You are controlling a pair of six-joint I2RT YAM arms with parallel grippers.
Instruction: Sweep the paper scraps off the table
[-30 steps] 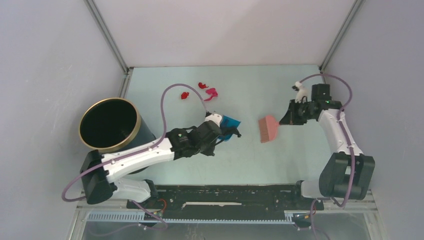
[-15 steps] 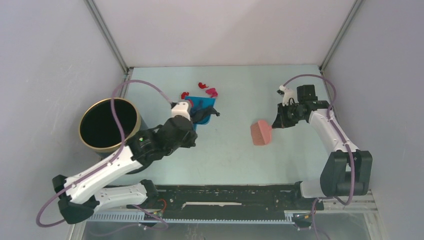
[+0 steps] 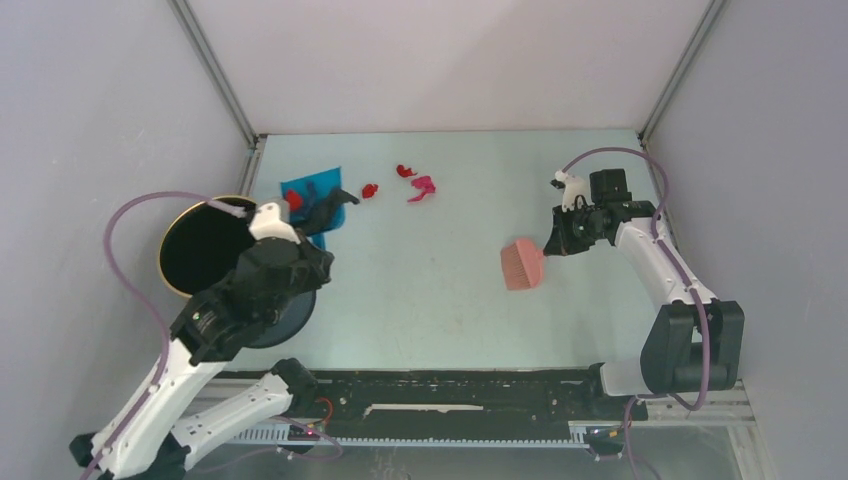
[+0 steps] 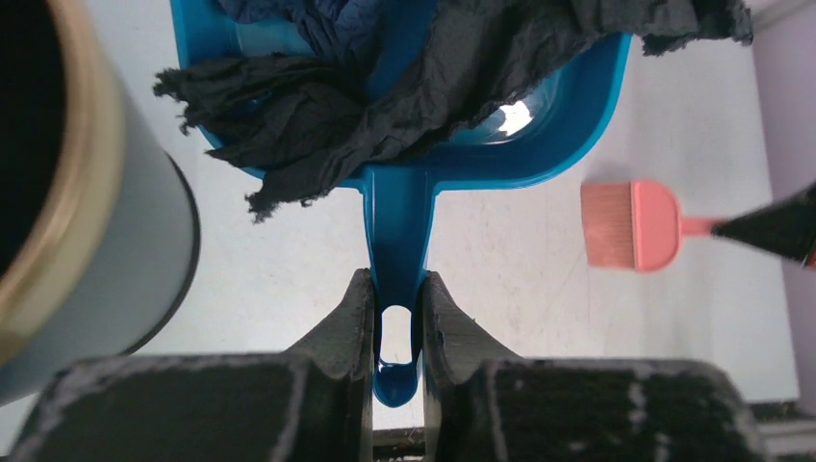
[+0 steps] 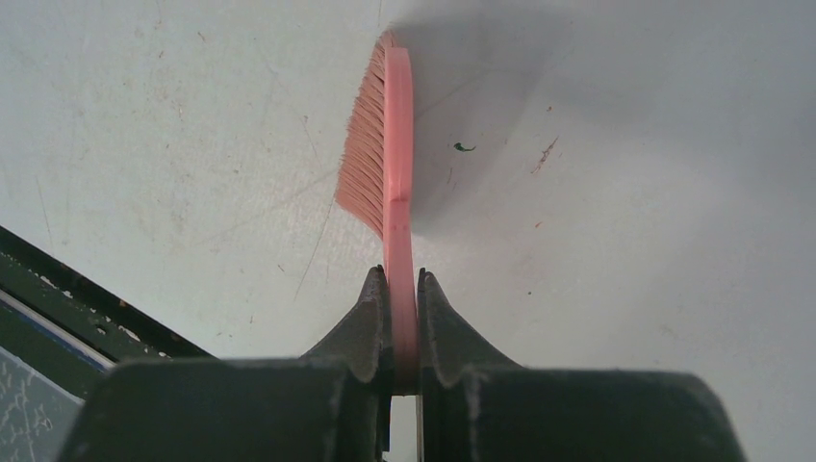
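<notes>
Left gripper (image 4: 395,306) is closed narrowly on the handle of the blue dustpan (image 4: 399,207). The pan is seen at the far-left of the table (image 3: 450,300), just beside the gold-rimmed black bin (image 3: 205,245). Black and dark blue paper (image 4: 318,106) is carried in the pan, some draped over its edge. Red and magenta paper scraps (image 3: 421,187) are noted on the table right of the pan, near the back wall. Right gripper (image 5: 402,294) is clamped on the flat handle of the pink brush (image 5: 390,144) — brush head right of centre, well apart from the scraps. The right gripper does not touch the table; the left one's contact with the table cannot be told.
</notes>
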